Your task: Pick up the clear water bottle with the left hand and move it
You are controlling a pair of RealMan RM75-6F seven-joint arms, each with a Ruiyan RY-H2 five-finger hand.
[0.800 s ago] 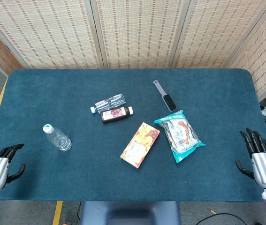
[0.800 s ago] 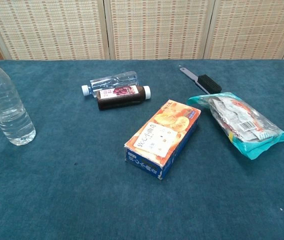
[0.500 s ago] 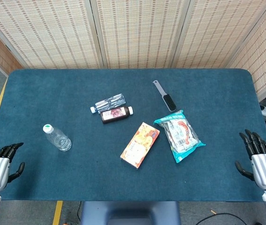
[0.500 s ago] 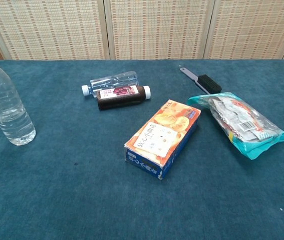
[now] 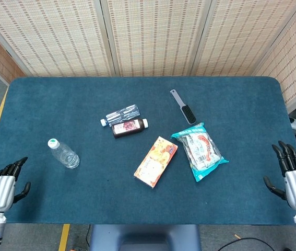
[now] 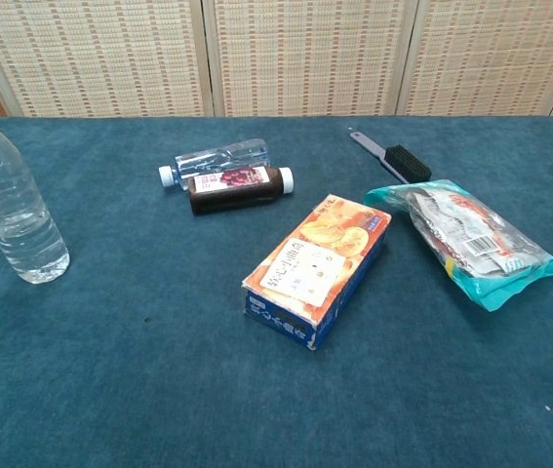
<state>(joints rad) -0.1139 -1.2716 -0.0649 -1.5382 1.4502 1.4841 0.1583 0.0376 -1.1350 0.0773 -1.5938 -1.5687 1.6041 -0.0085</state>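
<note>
A clear water bottle (image 5: 63, 153) with a white cap stands upright on the left part of the blue table; the chest view shows this bottle (image 6: 8, 200) at its far left edge. My left hand (image 5: 1, 189) hovers at the table's front left corner, well short of the bottle, fingers apart and holding nothing. At the front right edge my right hand (image 5: 294, 180) is also empty, fingers extended. Neither hand appears in the chest view.
A second clear bottle (image 5: 121, 114) lies flat beside a dark brown bottle (image 5: 130, 127) mid-table. An orange box (image 5: 156, 161), a teal snack bag (image 5: 200, 150) and a black brush (image 5: 184, 107) lie to the right. Woven screens stand behind the table (image 5: 43, 104).
My left hand has drifted slightly lower and my right hand slightly higher near the front edge of the table. The bottle and other objects have not moved.
</note>
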